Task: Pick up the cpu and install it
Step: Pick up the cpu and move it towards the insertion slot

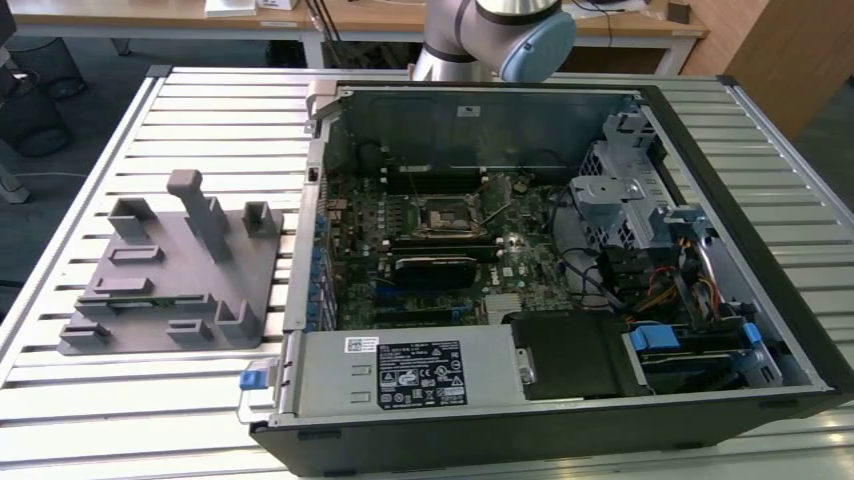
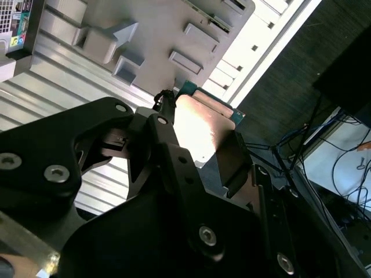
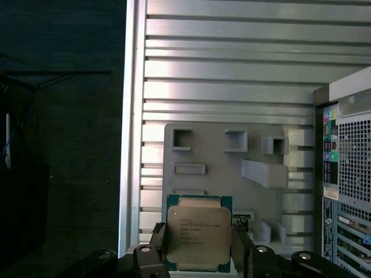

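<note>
While the cpu (image 3: 199, 231) is being held by two opposite edges between the dark fingers (image 3: 240, 248) of the gripper (image 3: 199, 242), which is closing on it firmly, the work is sitting in the carry step. The chip is hanging in the air well above the grey tray (image 3: 211, 159) and the slatted table (image 3: 232, 69). It is not yet at the open computer case (image 1: 561, 100).

The chip is square, so it is showing no long axis. In the first wrist view its pale metal top is facing the camera, with its edges running square to the fingers. In the second wrist view the face showing is glaring, and I cannot tell which side that is.

In my judgement, seating it is going to call for the chip lying flat, squared and centred over the black socket (image 1: 445, 215) on the board, then a gentle release.
</note>
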Available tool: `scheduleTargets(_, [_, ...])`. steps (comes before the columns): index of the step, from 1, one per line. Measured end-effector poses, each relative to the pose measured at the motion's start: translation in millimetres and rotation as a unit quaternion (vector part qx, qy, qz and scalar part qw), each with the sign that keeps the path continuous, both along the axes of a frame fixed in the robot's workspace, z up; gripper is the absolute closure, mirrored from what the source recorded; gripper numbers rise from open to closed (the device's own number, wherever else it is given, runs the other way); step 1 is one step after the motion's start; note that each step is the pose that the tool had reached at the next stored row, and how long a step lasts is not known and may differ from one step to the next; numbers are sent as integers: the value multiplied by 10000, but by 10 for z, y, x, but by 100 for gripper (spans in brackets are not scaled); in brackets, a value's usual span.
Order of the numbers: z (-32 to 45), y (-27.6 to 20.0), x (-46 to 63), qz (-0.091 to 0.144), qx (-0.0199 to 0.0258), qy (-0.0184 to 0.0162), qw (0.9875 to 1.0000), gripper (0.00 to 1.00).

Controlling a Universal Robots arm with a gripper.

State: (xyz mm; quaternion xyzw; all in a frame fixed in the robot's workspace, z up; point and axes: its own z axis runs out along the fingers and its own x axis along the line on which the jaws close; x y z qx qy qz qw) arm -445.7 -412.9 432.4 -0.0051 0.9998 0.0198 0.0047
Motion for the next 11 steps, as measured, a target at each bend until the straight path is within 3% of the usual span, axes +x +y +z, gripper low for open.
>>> scheduleTargets(11, [3, 0, 13, 0, 0, 1, 10000, 47])
